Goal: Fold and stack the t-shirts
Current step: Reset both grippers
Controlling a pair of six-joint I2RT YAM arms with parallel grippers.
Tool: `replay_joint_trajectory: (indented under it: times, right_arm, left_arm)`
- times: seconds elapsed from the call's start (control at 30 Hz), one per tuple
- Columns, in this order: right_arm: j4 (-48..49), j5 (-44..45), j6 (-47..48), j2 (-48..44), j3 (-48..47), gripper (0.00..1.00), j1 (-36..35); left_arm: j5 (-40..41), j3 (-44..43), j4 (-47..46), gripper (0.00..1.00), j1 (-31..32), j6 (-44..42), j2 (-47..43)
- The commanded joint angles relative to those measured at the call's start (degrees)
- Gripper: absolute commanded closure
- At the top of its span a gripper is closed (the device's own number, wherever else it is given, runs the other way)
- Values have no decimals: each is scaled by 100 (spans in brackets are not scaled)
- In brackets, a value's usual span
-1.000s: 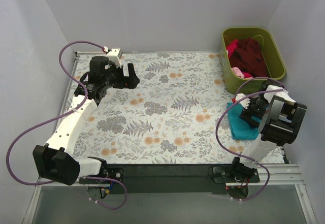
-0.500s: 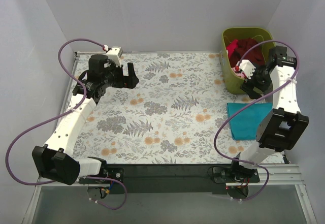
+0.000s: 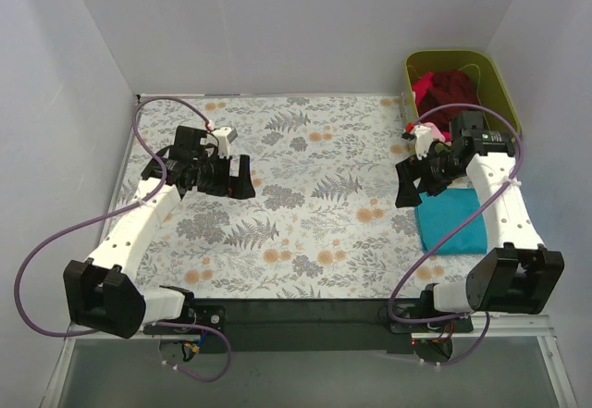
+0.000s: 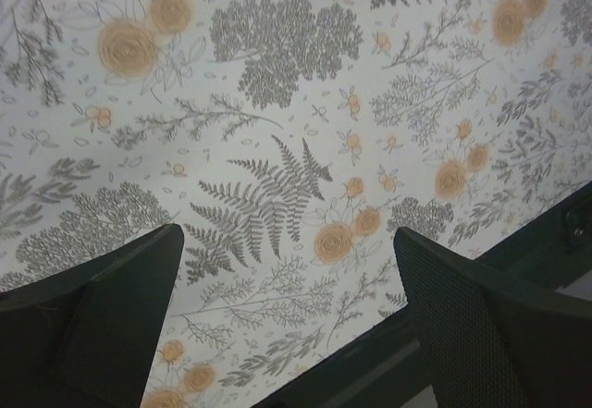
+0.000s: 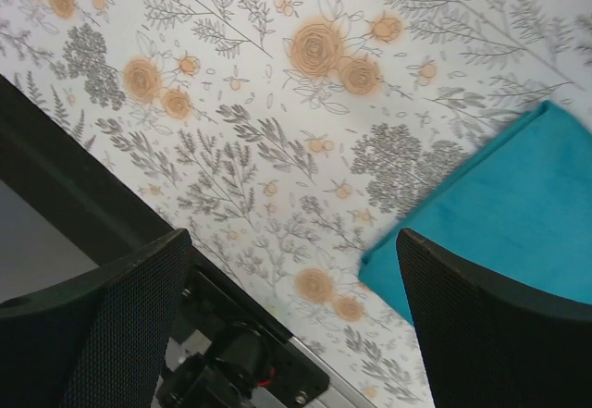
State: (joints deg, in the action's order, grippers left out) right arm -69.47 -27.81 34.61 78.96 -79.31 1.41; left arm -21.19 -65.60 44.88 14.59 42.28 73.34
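Note:
A folded teal t-shirt (image 3: 453,223) lies flat on the flowered table at the right; its corner shows in the right wrist view (image 5: 518,214). A dark maroon t-shirt (image 3: 458,93) with some pink cloth (image 3: 425,84) is bunched in the olive-green bin (image 3: 504,103) at the back right. My right gripper (image 3: 407,181) is open and empty, held above the table just left of the teal shirt. My left gripper (image 3: 239,177) is open and empty over the left middle of the table. Both wrist views show wide-apart fingers with nothing between them.
The flowered tablecloth (image 3: 305,204) covers the table. Grey walls close in the left, back and right sides. A black rail (image 3: 296,311) with the arm bases runs along the near edge. Purple cables loop from both arms.
My right arm swung up and left, now hovering left of the teal shirt. My left gripper moved nearer, toward the table's middle.

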Motion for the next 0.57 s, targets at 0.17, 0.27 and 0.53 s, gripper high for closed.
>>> replay_joint_trajectory:
  times: [0.17, 0.27, 0.53]
  right_arm:
    - [768, -427, -868, -706, 1066, 2, -334]
    - [882, -453, -938, -855, 1294, 2, -334]
    - [971, -366, -991, -1154, 1453, 2, -334]
  left_arm:
    - [-8, 724, 47, 2, -175, 70, -777]
    - [-43, 830, 73, 2, -359, 157, -935]
    - [-122, 812, 108, 2, -659, 351, -1050]
